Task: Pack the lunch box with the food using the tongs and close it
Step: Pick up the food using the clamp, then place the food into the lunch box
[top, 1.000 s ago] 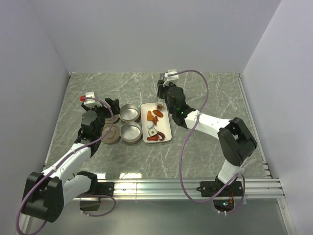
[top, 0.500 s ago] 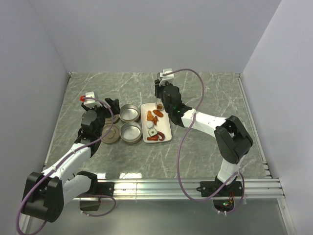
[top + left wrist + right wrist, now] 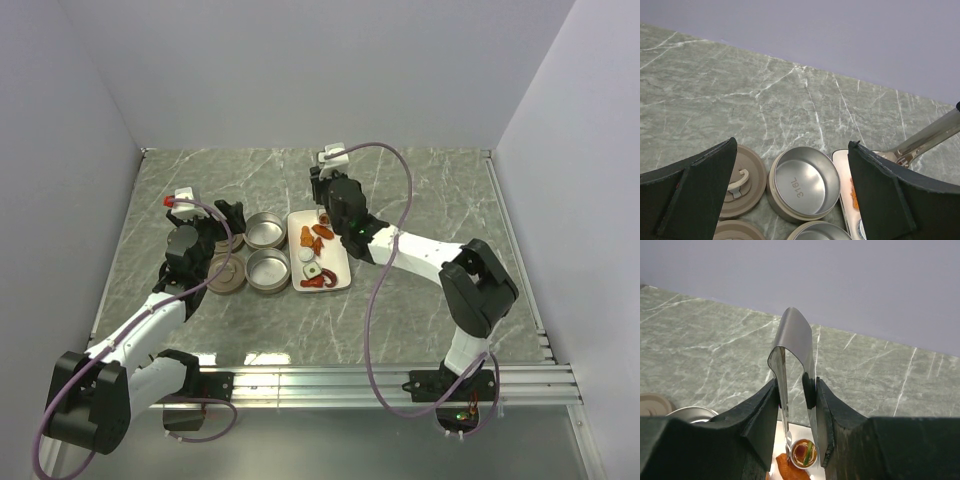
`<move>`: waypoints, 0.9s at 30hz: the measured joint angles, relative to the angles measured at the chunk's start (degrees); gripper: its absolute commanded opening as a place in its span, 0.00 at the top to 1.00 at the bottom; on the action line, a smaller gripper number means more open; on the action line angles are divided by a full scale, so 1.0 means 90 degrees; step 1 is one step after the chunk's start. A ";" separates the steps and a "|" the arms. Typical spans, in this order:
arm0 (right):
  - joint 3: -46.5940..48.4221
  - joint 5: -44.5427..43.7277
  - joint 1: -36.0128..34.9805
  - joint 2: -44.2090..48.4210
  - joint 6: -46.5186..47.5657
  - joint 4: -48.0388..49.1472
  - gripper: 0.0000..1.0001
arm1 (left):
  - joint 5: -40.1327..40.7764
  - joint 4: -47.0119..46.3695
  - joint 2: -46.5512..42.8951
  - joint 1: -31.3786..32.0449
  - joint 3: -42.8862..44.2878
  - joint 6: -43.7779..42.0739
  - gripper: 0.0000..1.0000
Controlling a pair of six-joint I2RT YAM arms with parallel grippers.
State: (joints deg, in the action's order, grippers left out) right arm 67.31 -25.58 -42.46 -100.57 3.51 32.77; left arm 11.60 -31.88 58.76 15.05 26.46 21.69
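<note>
- My right claw (image 3: 797,390) pinches narrow on the slim shiny metal tongs (image 3: 795,335), whose long axis drops straight from it to the far end of the white rectangular tray (image 3: 341,270).
- The tips reach a small round orange-brown slice (image 3: 804,452) directly beneath; I cannot tell if it is gripped.
- The two round grey metal tins (image 3: 264,232) sit just left of the tray, lids off.
- My left claw (image 3: 228,222) gapes wide and empty above and left of them.

On the table (image 3: 200,180), two tins (image 3: 265,232) sit one behind the other, just left of the tray (image 3: 341,265). Two lids (image 3: 226,274) lie just left of the tins. Food (image 3: 317,240) lies on the tray; the tongs (image 3: 795,335) stand over its far end.
</note>
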 measured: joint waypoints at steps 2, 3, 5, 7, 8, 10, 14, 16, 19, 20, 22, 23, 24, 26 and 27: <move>0.0000 -0.0007 -0.0049 0.0046 0.0034 -0.0024 0.84 | 0.0000 0.0000 0.0000 0.0000 0.0000 0.0000 0.01; 0.0000 -0.0010 -0.0075 0.0070 0.0051 -0.0032 0.84 | 0.0000 0.0000 0.0000 0.0000 0.0000 0.0000 0.01; 0.0000 -0.0010 -0.0141 0.0134 0.0087 -0.0041 0.84 | 0.0000 0.0000 0.0000 0.0000 0.0000 0.0000 0.00; 0.0000 -0.0010 -0.0211 0.0206 0.0129 -0.0049 0.84 | 0.0000 0.0000 0.0000 0.0000 0.0000 0.0000 0.01; 0.0000 -0.0007 -0.0253 0.0248 0.0151 -0.0049 0.84 | 0.0000 0.0000 0.0002 0.0000 0.0000 0.0000 0.01; 0.0000 -0.0005 -0.0335 0.0335 0.0199 -0.0044 0.84 | 0.0000 0.0000 0.0000 0.0000 0.0000 0.0000 0.01; 0.0000 0.0044 -0.0505 0.0474 0.0272 -0.0019 0.84 | 0.0000 0.0000 0.0000 0.0000 0.0000 0.0000 0.01; 0.0000 0.0138 -0.0580 0.0525 0.0274 -0.0027 0.84 | 0.0000 0.0000 0.0002 0.0000 0.0000 0.0000 0.01; 0.0000 0.0342 -0.0690 0.0585 0.0260 -0.0027 0.84 | 0.0000 0.0000 0.0000 0.0000 0.0000 0.0000 0.00; 0.0000 0.0440 -0.0724 0.0602 0.0253 -0.0019 0.84 | 0.0000 0.0000 0.0000 0.0000 0.0000 0.0000 0.01; 0.0012 0.0605 -0.0765 0.0617 0.0223 -0.0017 0.84 | 0.0000 0.0002 0.0000 0.0000 0.0000 0.0000 0.01; 0.0024 0.0697 -0.0782 0.0617 0.0204 -0.0002 0.84 | 0.0000 0.0000 0.0000 0.0000 0.0000 0.0000 0.01; 0.0024 0.0765 -0.0797 0.0617 0.0187 0.0005 0.84 | -0.0002 0.0002 0.0000 0.0000 0.0000 0.0000 0.01; 0.0063 0.0908 -0.0809 0.0614 0.0136 -0.0005 0.84 | -0.0007 0.0000 0.0000 0.0000 0.0000 0.0002 0.01; 0.0107 0.0969 -0.0809 0.0612 0.0109 -0.0022 0.85 | -0.0017 0.0002 0.0000 0.0000 0.0000 0.0000 0.00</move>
State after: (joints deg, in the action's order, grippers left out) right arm 68.27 -16.86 -49.74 -95.07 4.49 32.58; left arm 11.44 -31.86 58.76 15.05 26.46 21.69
